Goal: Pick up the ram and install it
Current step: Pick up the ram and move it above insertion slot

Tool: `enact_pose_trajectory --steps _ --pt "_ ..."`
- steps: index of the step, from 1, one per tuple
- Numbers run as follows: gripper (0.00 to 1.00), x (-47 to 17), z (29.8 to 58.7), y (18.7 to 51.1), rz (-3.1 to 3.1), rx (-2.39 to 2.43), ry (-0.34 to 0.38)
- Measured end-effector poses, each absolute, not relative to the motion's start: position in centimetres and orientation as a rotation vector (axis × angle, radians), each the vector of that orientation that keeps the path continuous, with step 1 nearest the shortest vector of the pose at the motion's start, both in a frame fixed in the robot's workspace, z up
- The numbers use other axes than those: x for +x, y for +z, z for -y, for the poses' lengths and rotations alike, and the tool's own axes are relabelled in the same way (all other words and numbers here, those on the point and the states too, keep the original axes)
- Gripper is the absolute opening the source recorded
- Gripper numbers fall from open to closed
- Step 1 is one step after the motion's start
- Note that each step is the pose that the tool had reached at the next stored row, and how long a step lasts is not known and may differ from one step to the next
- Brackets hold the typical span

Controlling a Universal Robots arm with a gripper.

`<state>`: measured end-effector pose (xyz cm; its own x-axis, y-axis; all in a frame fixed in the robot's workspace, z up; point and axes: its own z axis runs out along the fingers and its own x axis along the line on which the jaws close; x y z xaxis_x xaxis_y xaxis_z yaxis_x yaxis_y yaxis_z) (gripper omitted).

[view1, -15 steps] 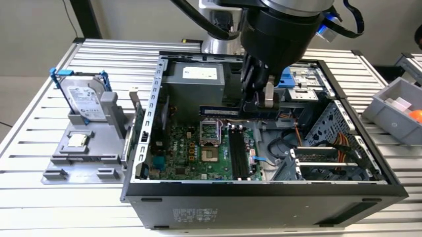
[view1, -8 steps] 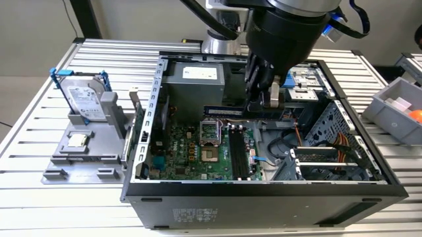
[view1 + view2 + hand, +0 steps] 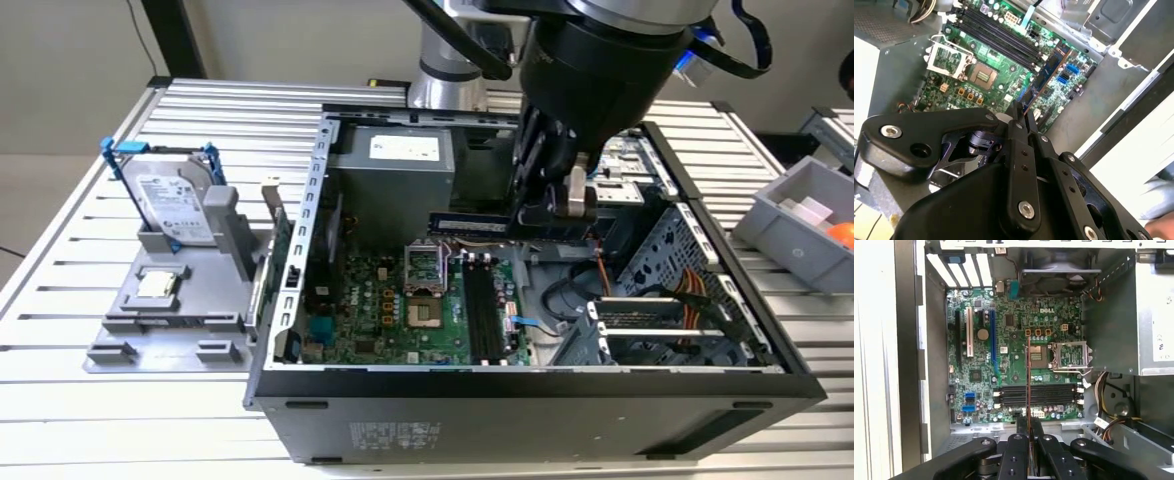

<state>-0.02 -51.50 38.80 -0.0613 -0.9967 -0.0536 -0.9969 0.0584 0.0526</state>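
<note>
The setting reads as a robotics lab or test workshop for computer assembly. The bench (image 3: 80, 300) is built of slatted aluminium profile, and on it lies an open desktop computer case (image 3: 534, 400) with its motherboard (image 3: 387, 310) bare. Beside the case a grey moulded fixture (image 3: 174, 320) holds a hard drive (image 3: 180, 205), and a grey parts bin (image 3: 787, 215) sits at the exterior view's right. A robot arm (image 3: 601, 60) hangs over the case, its gripper (image 3: 541, 218) clamped on the ram (image 3: 467, 222).
</note>
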Motion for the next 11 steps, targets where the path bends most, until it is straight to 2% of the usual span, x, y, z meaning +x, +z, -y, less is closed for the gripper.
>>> enact_pose_trajectory --steps 11 --pt "0.00 1.2 51.5 38.8 -2.284 -2.149 0.118"
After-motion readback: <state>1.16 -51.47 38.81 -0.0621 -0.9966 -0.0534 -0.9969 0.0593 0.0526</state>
